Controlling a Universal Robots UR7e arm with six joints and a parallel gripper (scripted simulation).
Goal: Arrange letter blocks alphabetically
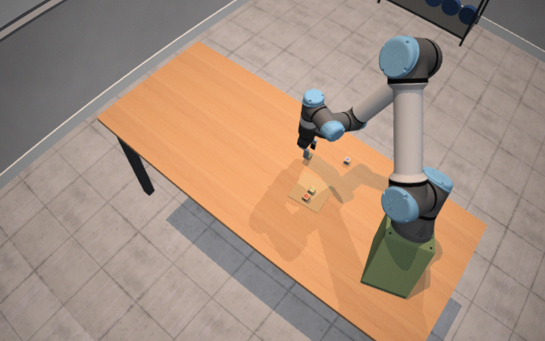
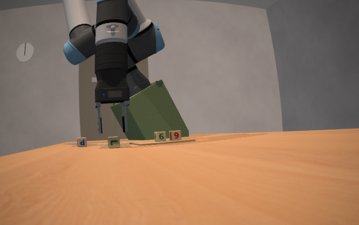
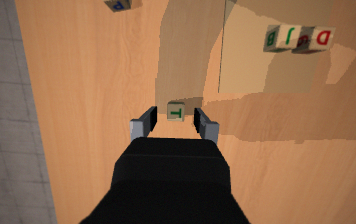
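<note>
My gripper [image 2: 111, 130] is open and empty, pointing down a little above a block with a green T on top [image 3: 175, 110]. That block lies on the bare table just off the tan mat [image 1: 310, 194]; it also shows in the exterior view [image 2: 113, 141] and the top view [image 1: 307, 154]. In the wrist view the block sits between my two fingers. Two blocks stand side by side on the mat: a green-lettered one [image 3: 285, 37] and a red-lettered one showing D on top [image 3: 318, 37]. A blue-lettered block [image 2: 81, 141] lies off the mat, apart from the others.
The robot's green base [image 1: 398, 260] stands at the table's near edge beyond the mat. The table's long edge runs along the left of the wrist view [image 3: 20, 125], with tiled floor beyond it.
</note>
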